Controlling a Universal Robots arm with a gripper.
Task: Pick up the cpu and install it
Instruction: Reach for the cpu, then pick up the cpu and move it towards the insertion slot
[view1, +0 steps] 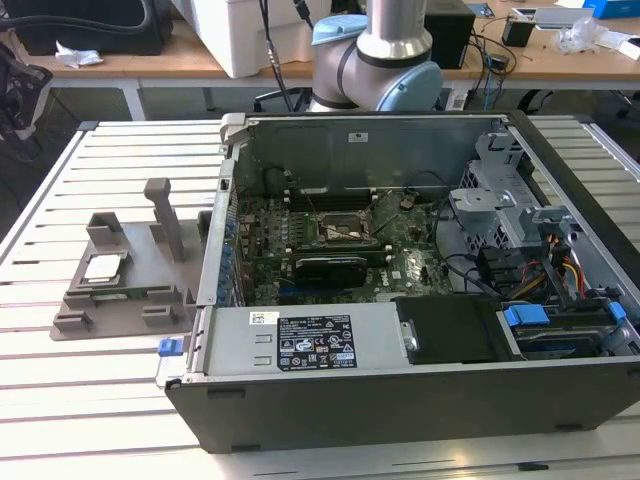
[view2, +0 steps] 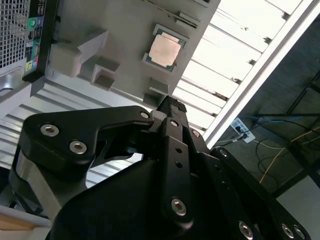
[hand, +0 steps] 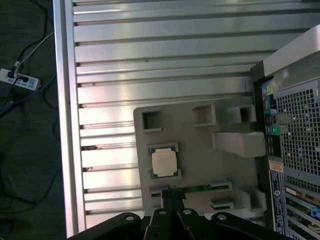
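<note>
Silvery and square, the cpu (view1: 103, 267) lies flat in a recess of a grey plastic holder (view1: 140, 262) on the slatted metal table (view1: 60, 380). In the exterior view the holder sits at about nine o'clock from the open computer case (view1: 400, 410), just beside the case's side wall, on the exterior view's left. That view also looks down into the case: the green motherboard (view1: 300, 250) fills its floor, with the black socket frame (view1: 346, 232) near the middle and a black label (view1: 315, 342) at about six o'clock from the socket. The arm (view1: 385, 60) rises behind the case at twelve o'clock.

Both wrist views look down on the holder from above. The second wrist view gives the closer look at the hand (view2: 172, 106), with its black linkages in the foreground and the cpu (view2: 164, 50) beyond the tips. The first wrist view gives the plainer layout: the cpu (hand: 164, 162) sits in its pocket with a thin darker rim around it, and the hand (hand: 173, 194) hovers over the holder's (hand: 200, 145) edge, near the chip but apart from it. Its fingers are drawn together with nothing between them. Off the table's edge, a power strip (hand: 20, 80) lies on the dark floor.
</note>
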